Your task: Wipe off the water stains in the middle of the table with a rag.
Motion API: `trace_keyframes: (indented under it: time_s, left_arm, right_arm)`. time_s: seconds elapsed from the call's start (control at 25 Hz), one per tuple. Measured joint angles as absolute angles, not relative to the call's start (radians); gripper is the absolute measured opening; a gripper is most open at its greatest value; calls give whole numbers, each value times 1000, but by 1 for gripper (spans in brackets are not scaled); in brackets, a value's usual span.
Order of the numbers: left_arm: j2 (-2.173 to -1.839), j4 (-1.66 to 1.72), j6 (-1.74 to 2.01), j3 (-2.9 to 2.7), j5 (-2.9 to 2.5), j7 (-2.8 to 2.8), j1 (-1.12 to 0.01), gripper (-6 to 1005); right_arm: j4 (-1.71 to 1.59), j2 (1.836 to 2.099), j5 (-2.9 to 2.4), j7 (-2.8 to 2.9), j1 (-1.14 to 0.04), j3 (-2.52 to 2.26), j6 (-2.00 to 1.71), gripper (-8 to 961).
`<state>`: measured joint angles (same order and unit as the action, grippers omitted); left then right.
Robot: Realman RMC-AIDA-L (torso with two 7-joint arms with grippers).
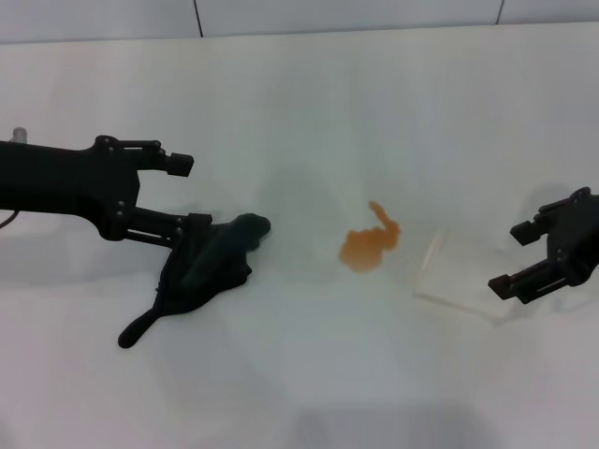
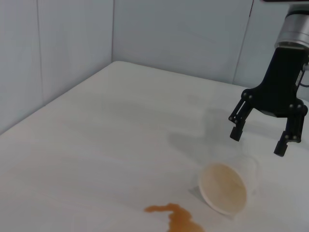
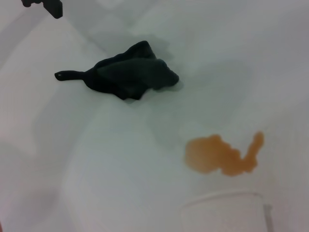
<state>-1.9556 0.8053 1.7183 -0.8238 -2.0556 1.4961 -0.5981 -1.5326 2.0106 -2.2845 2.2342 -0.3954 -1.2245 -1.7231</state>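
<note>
The water stain [image 1: 368, 245] is an orange-brown blotch with a thin tail in the middle of the white table [image 1: 299, 112]. It also shows in the right wrist view [image 3: 219, 155] and the left wrist view [image 2: 177, 218]. The dark rag [image 1: 213, 265] lies crumpled on the table to the left of the stain, its narrow tail pointing toward the front left; it also shows in the right wrist view [image 3: 126, 74]. My left gripper [image 1: 187, 195] is open and empty, just left of and over the rag's far edge. My right gripper [image 1: 508, 259] is open and empty at the far right.
A white paper cup [image 1: 456, 272] lies on its side between the stain and my right gripper, its mouth toward the stain; it also shows in the left wrist view [image 2: 226, 188]. A wall [image 2: 183, 34] borders the table's far edge.
</note>
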Motion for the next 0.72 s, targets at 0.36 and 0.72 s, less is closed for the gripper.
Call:
trace_keyframes:
  time_s: [0.36,0.72]
  left_arm:
    - [-1957,807,1718,-825,-2055,1486,-593,876]
    - [-1957,807,1718,-822,-2051,1486,-595,874]
  right_arm:
    - [-1532,2014,-2386,2295,-450,-1304,-1682,831]
    - [-1521,2013,-2403,2326,-478,-1308,-1691,829]
